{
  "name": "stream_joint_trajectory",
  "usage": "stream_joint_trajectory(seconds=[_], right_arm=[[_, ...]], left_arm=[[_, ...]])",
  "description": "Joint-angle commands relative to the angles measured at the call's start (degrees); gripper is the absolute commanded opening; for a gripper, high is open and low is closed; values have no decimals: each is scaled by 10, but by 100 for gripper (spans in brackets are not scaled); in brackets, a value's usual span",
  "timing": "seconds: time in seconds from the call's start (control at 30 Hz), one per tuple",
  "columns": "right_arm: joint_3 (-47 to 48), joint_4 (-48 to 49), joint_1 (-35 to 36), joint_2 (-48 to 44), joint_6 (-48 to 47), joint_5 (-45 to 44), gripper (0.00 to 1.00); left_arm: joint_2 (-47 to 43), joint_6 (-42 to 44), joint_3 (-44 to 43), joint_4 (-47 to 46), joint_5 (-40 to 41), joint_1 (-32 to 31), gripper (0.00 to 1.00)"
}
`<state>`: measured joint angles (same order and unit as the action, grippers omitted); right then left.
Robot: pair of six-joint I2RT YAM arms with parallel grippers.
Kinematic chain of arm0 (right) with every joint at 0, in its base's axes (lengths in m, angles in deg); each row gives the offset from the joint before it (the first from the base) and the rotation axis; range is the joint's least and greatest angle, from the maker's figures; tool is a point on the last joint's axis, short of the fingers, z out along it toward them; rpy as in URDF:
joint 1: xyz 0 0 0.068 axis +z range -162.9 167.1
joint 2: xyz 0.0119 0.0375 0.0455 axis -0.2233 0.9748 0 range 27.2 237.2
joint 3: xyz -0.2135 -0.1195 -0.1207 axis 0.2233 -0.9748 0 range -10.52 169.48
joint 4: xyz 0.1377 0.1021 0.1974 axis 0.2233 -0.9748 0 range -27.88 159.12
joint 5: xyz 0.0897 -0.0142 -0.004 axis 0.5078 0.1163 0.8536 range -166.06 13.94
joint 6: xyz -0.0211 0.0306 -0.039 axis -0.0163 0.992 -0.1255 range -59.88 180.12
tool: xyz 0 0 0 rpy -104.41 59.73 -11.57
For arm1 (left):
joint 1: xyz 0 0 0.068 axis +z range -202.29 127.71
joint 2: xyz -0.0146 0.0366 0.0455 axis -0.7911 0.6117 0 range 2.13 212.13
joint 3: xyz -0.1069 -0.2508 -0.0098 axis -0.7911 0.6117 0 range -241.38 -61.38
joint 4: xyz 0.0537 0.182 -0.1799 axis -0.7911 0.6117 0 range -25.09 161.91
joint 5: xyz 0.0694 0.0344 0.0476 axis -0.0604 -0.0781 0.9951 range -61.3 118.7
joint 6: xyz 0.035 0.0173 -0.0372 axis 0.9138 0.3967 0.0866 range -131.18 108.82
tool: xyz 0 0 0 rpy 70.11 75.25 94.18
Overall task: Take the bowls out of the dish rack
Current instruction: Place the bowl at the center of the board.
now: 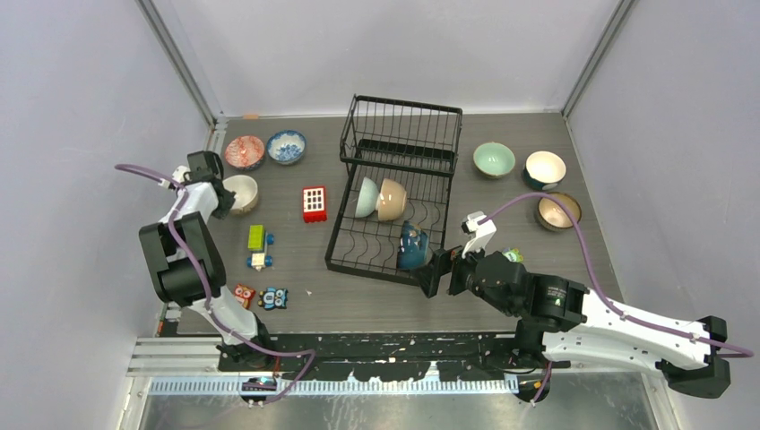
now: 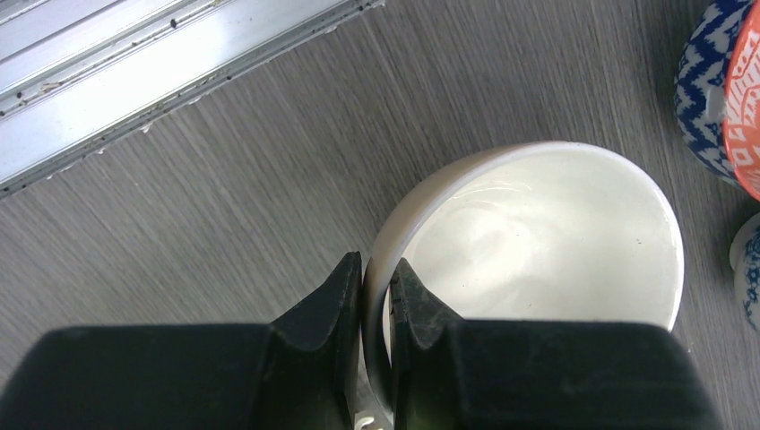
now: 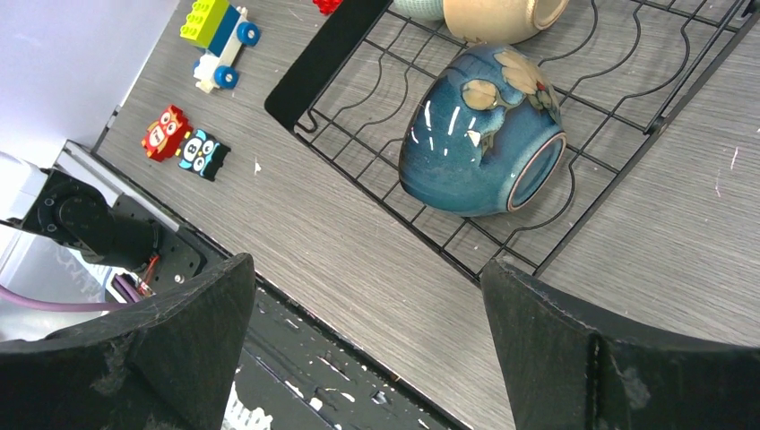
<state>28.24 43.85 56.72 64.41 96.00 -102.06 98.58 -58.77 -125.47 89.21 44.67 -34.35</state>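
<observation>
Three bowls sit in the dish rack, which stands near the middle of the grey wood-grain table. A pale green bowl and a tan bowl lean on edge, touching each other, in the flat slotted part. A dark blue bowl lies on its side near the rack's front right corner, its foot ring showing.

Plain pale walls close the table in on three sides, with metal rails running up the back corners.

At the far left of the table stand a red patterned bowl and a blue-and-white bowl, just beside each other. Near them is a cream bowl. The left gripper is pinched on its rim, one finger inside and one outside, close to an aluminium strip along the table's edge.

At the far right, a mint bowl, a white-lined dark bowl and a brown bowl stand upright on the bare surface.

The right gripper hangs with its jaws spread wide and nothing between them, just off the rack's front edge beside the dark blue bowl.

Left of the rack lie a red block with white squares, a toy truck and two owl blocks.
</observation>
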Motion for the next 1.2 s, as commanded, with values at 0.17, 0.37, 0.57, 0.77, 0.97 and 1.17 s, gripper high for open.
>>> stream_joint_trajectory(seconds=[0.17, 0.37, 0.57, 0.77, 0.97, 1.17], right_arm=[[9, 26, 1, 3, 1, -23, 100], [14, 30, 1, 16, -1, -20, 100], [12, 32, 0, 17, -4, -20, 100], [13, 23, 0, 12, -5, -23, 100], [14, 12, 0, 14, 11, -21, 100], [25, -4, 1, 16, 14, -22, 100]], left_arm=[[34, -3, -45, -64, 3, 7, 0], [48, 3, -52, -62, 0, 6, 0], [49, 22, -53, -53, -4, 6, 7], [34, 37, -46, -53, -5, 6, 29], [16, 48, -32, -56, -14, 6, 58], [-28, 43, -27, -46, -18, 5, 80]])
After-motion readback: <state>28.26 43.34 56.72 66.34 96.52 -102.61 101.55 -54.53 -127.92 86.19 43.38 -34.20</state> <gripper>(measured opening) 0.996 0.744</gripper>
